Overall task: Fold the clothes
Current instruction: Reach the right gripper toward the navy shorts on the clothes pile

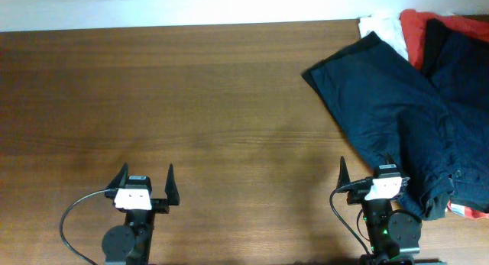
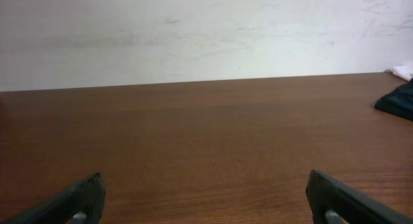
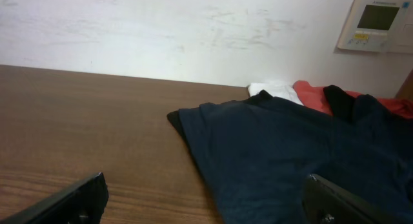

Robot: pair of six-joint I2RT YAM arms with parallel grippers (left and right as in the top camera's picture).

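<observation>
The dark navy shorts lie spread at the right of the table, on top of a pile with a white garment, a red garment and a black garment. In the right wrist view the shorts fill the right half, with white, red and black cloth behind. My right gripper is open and empty at the shorts' near edge. My left gripper is open and empty over bare wood, far left of the clothes. A navy corner shows at the left wrist view's right edge.
The wooden table meets a white wall at the back. A wall control panel hangs at the upper right in the right wrist view. A bit of red-and-white cloth sticks out under the shorts at the table's right front.
</observation>
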